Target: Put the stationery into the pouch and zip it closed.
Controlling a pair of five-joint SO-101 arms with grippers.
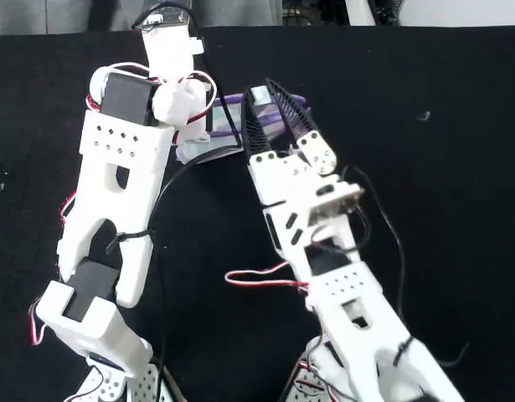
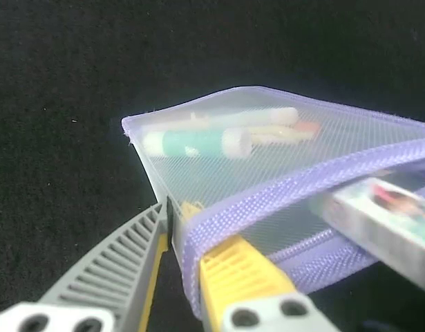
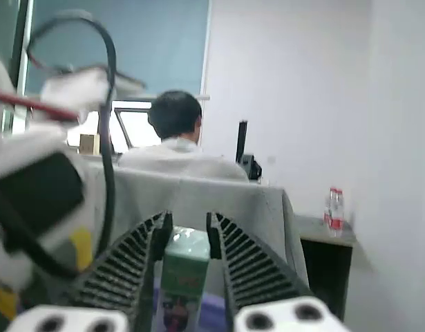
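**Box at the pouch mouth, both grippers clamped**

The pouch [image 2: 267, 166] lies on the black table [image 1: 441, 167]. In the high view it sits at about 11 o'clock from the table's middle. It is clear mesh with purple zip bands, and its mouth is open.

Through the mesh show a teal tube [image 2: 198, 143] and some pale pens [image 2: 267, 121]. They lie side by side, touching, deep inside the pouch.

The left gripper [image 2: 176, 211] is closed on the pouch's edge. Its grey finger is outside the mesh, its yellow finger is on the other side, and the purple band is pinched between them. In the high view this grip is at the pouch's 9 o'clock end, under the white left arm.

The right gripper [image 3: 188, 220] has its black ribbed fingers pressed against both sides of a small green and white box [image 3: 184, 270], gripping it firmly. The box's top end stops just short of the fingertips.

In the high view the box is at the pouch's 1 o'clock corner, over the purple rim. From the left wrist view its end lies tilted in the open mouth between the two zip bands. I cannot tell how far it has gone in.
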